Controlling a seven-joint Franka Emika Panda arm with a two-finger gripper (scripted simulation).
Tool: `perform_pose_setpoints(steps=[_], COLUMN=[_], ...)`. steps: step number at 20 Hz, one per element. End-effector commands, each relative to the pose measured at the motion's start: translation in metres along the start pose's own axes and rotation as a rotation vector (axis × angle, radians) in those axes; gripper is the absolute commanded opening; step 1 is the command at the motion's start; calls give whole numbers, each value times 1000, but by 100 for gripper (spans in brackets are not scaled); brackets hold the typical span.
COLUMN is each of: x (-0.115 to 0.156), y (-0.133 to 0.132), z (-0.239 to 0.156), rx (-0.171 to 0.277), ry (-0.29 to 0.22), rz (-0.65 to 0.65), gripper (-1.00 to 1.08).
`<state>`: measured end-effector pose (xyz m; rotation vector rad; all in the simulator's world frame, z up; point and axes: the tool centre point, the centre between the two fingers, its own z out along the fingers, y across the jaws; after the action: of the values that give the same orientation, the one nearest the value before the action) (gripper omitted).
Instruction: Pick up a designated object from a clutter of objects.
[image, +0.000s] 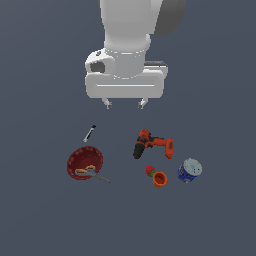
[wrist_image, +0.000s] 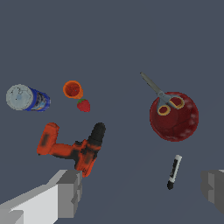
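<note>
Gripper (image: 125, 104) hung high over the floor w/ jaws spread wide and nothing btwn them, well clear of all items. The strawberry (image: 150, 171) lay well below it and a bit toward the exterior view's right, touching or just beside the orange cup (image: 160, 179) (too small to tell which), w/ the power drill (image: 152, 143) btwn it and the gripper and the blue can (image: 190, 170) further right. Below-left of the gripper sat the black marker (image: 89, 133), then the red bowl (image: 85, 163) w/ the scissors (image: 91, 173) resting across its rim.
</note>
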<state>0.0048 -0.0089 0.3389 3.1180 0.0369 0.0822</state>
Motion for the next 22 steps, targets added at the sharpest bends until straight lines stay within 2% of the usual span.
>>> perform_pose_setpoints(steps=[1,11,22], x=[0,-2,8], y=[0,12,4], z=[0,5,21], rx=[0,-35,-31], ry=[0,-2,-5], rz=[0,-6,-9], gripper=[100,100,100])
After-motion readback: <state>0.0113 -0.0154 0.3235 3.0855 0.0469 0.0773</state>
